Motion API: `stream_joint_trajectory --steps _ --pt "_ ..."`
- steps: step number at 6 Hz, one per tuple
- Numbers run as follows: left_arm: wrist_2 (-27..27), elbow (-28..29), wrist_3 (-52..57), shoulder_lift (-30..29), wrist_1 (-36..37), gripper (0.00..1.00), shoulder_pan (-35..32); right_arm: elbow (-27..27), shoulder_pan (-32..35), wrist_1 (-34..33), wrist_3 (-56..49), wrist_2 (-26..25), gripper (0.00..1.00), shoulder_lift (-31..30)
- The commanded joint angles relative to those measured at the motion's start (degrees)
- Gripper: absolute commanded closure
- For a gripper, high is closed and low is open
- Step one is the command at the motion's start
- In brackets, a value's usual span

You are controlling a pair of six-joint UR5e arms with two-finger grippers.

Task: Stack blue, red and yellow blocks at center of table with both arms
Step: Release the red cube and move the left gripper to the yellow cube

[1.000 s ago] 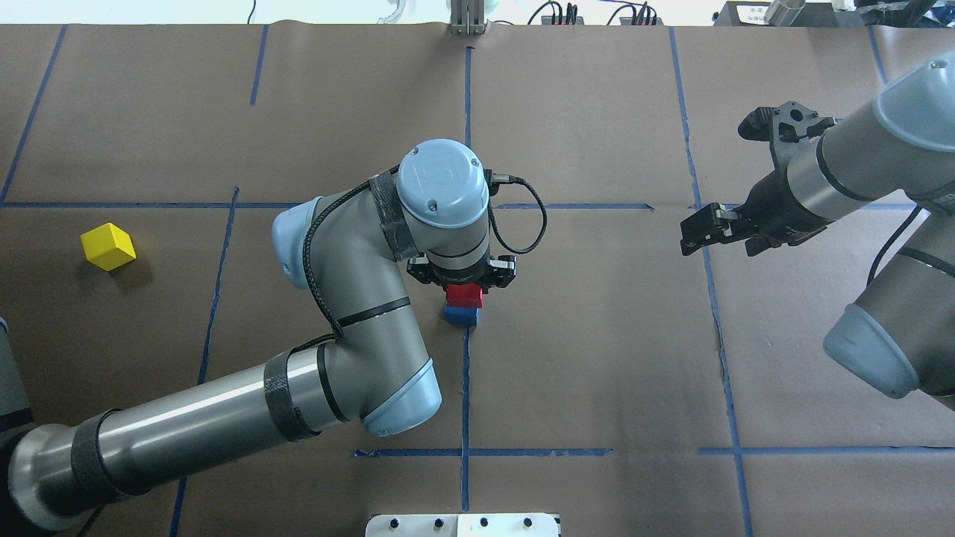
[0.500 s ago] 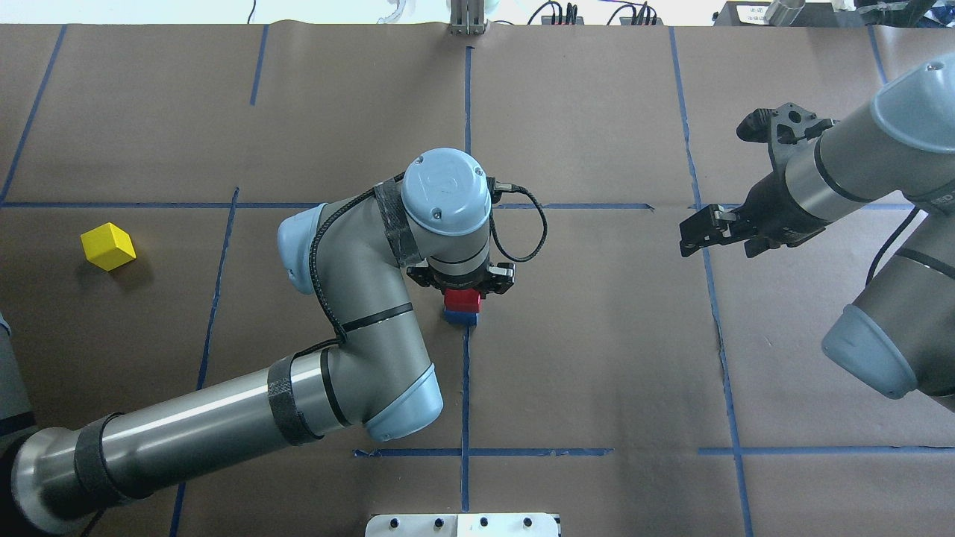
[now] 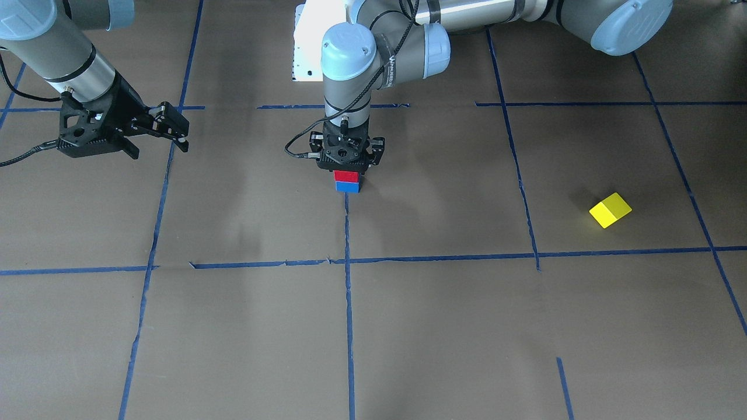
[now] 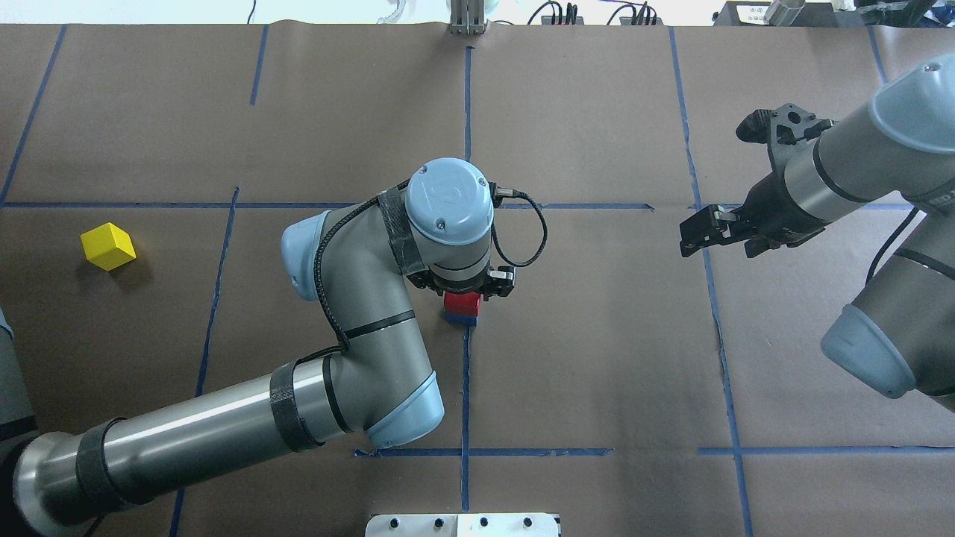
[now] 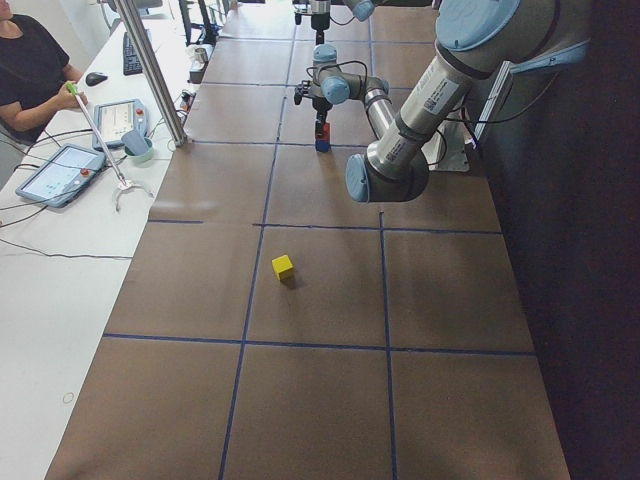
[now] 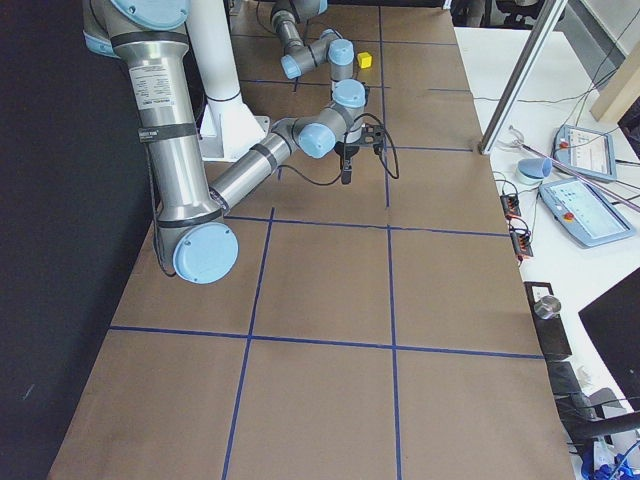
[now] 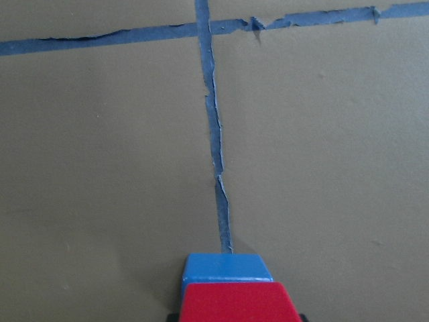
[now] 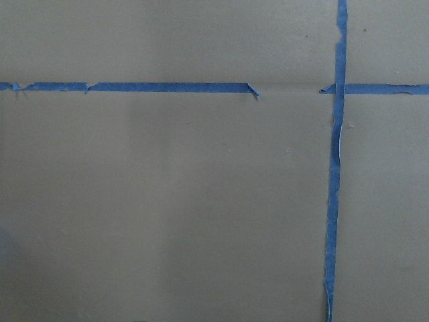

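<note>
At the centre of the tabletop [image 4: 597, 373] my left pincer [image 3: 346, 171] is opening around the red block [image 4: 462, 302], which sits on the blue block [image 4: 461, 319]. The yellow block [image 4: 109, 246] lies near the left edge. Toward the right edge, my right pincer [image 4: 692, 237] hangs released and empty.

Top block [image 4: 462, 301] sits on bottom block [image 4: 460, 320] at table [image 4: 597, 373] centre; third block [image 4: 108, 245] lies far left.

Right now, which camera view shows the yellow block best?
Overhead exterior: the yellow block is large, sharp and unobstructed. Front-facing shows it nearly as well; both side views show it small; neither wrist view shows it.
</note>
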Motion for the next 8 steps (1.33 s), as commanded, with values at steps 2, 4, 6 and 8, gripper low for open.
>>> stream_joint_trajectory --steps 2,4,6,8 --pt "0.45 -4.58 0.11 0.18 0.87 0.00 -0.66 -0.01 0.00 0.02 0.00 0.00 0.00 0.00" --pt "-0.07 -18.96 1.76 8.99 4.39 0.00 -4.43 0.08 0.08 0.02 -0.09 0.08 0.00 -0.08" --pt "-1.56 -28.48 15.34 21.64 3.53 0.00 -9.68 0.43 0.26 0.02 -0.09 0.17 0.00 -0.61" --pt "-12.51 -28.62 41.38 31.52 3.52 0.00 -22.58 0.52 0.26 0.02 -0.09 0.17 0.00 -0.61"
